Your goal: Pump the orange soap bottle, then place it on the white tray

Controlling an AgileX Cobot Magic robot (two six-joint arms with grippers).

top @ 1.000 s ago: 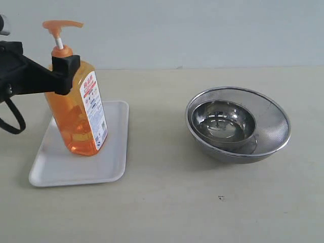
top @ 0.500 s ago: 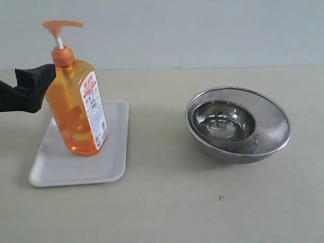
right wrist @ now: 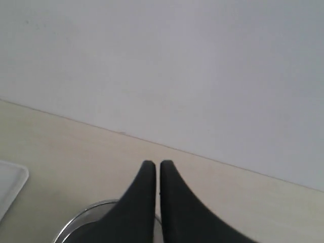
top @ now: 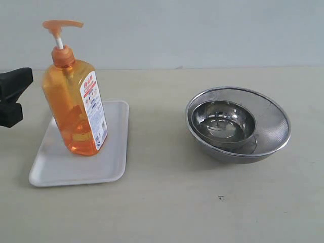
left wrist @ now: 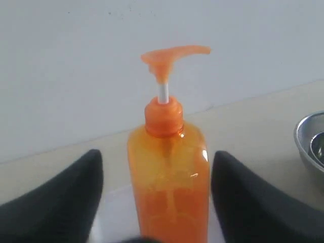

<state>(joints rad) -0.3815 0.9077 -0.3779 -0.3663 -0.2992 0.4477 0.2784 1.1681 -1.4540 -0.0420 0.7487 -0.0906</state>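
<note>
Meeting pale wall (top: 202, 30), beige tabletop (top: 167, 212)

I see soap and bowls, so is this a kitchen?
Probably a robot test table, not a kitchen: plain table, blank wall, just an orange soap bottle on a white tray and nested steel bowls.

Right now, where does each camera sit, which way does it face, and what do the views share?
Exterior: off the arms, looking slightly down at the orange soap bottle on the white tray and the steel bowl; left jaws at the edge.
Left wrist: on the left arm, facing the bottle; left jaws apart either side.
Right wrist: on the right arm, facing the wall; right jaws closed, bowl rim beyond.
Shared: bowl in all three.
</note>
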